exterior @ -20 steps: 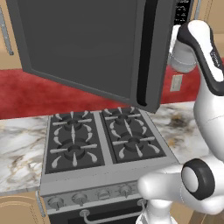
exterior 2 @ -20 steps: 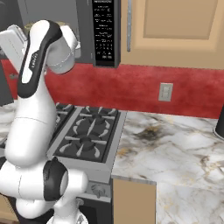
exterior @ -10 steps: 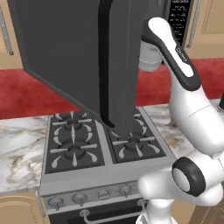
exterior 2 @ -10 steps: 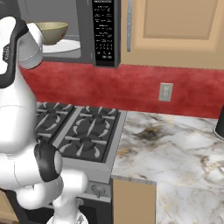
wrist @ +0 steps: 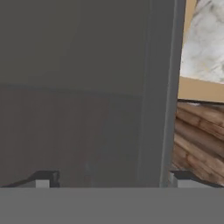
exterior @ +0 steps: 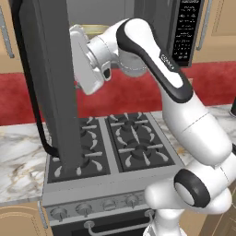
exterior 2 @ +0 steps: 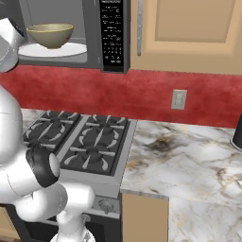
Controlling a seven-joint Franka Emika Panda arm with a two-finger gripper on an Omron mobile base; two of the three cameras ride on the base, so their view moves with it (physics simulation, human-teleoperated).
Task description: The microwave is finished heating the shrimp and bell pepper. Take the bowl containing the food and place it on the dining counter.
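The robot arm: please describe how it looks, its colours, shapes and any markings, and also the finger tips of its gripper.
The arm is glossy white, built of rounded tube-like segments with dark grey to black bands and caps at the joints. A small pale marking sits on the black band of the upper link. No loose cables show. The gripper has two small dark finger tips with light grey faces.

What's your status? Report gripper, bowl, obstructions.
Gripper open, empty, facing the microwave door. Bowl on the turntable inside. Door swung open, beside the arm.
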